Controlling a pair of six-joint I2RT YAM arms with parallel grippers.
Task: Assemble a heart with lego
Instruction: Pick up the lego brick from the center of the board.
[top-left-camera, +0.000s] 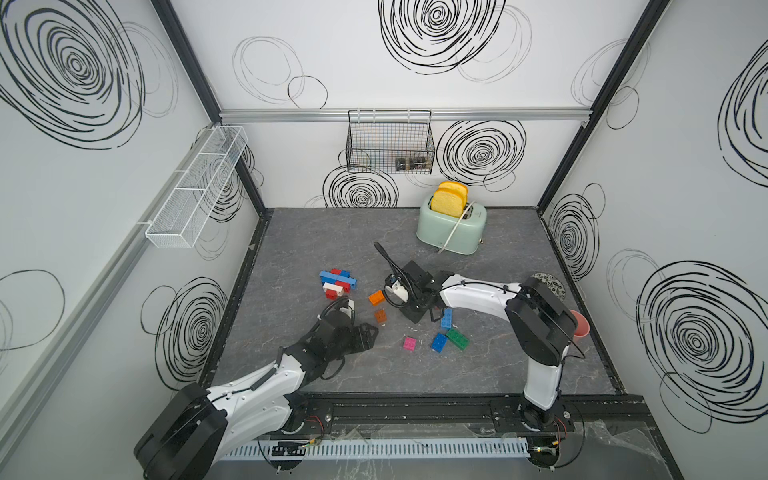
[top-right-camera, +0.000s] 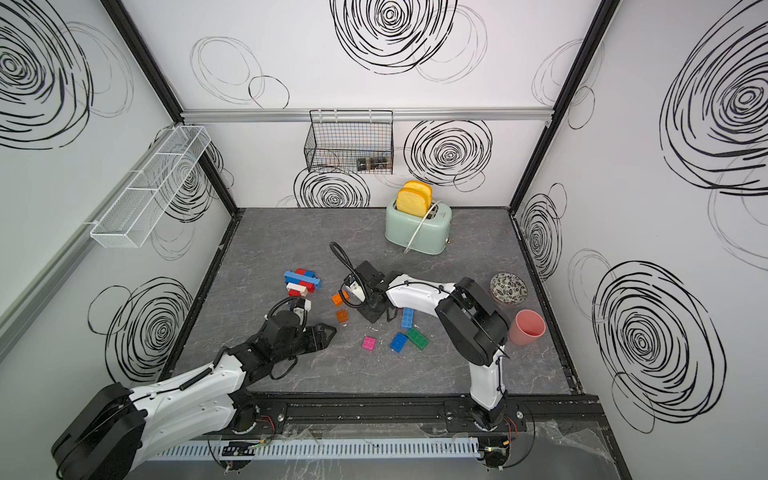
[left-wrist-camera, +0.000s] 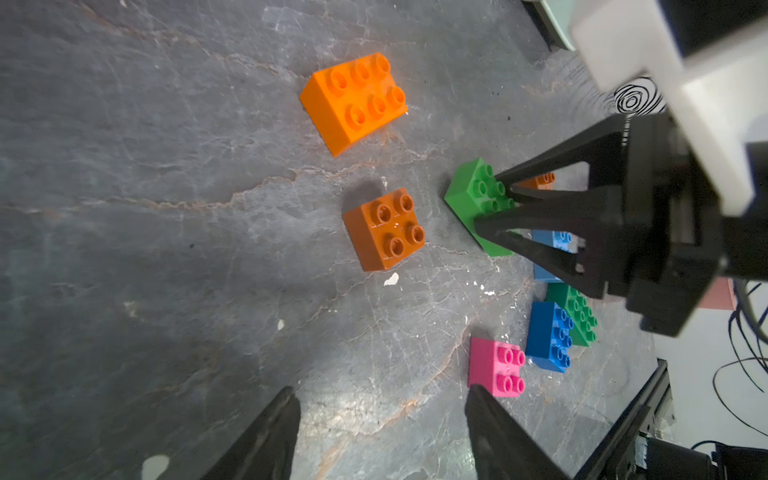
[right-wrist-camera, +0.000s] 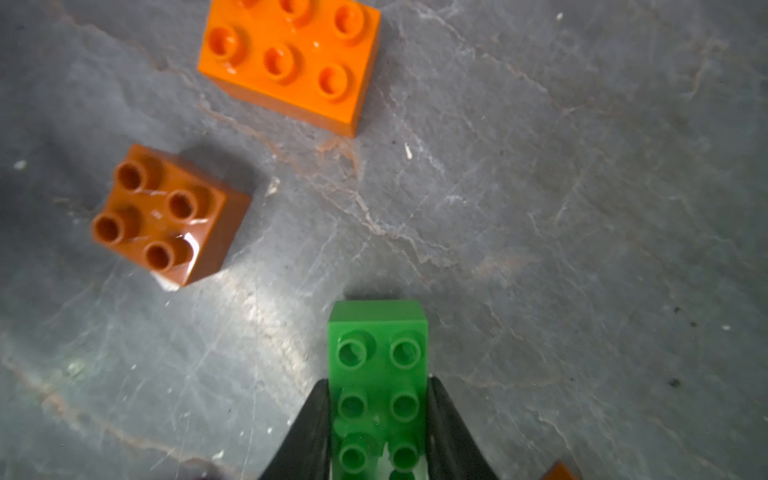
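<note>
Right claw (right-wrist-camera: 378, 388): closed on the long sides of a green brick (right-wrist-camera: 376, 328), toward one end, about mid-desk. Whether the brick rests on the desk (top-left-camera: 332, 232) or sits just off it, I cannot tell.
Left claw (left-wrist-camera: 382, 392): open and empty, hanging over the desk nearer its left edge.
Started build (top-left-camera: 337, 282): blue, red and white bricks clipped together toward the left edge, well apart from the green brick.
Loose bricks: orange brick (left-wrist-camera: 355, 99) and brown brick (left-wrist-camera: 384, 228) lie between the build and the right claw. Pink brick (left-wrist-camera: 496, 368), blue brick (left-wrist-camera: 548, 336) and second green brick (left-wrist-camera: 579, 311) lie nearer the front edge.
Handling: looks light, rigid and glossy-sided, so it would likely swivel in an off-centre pinch.
Best hold: I'd say the flat side walls, mid-length, below the studs.
</note>
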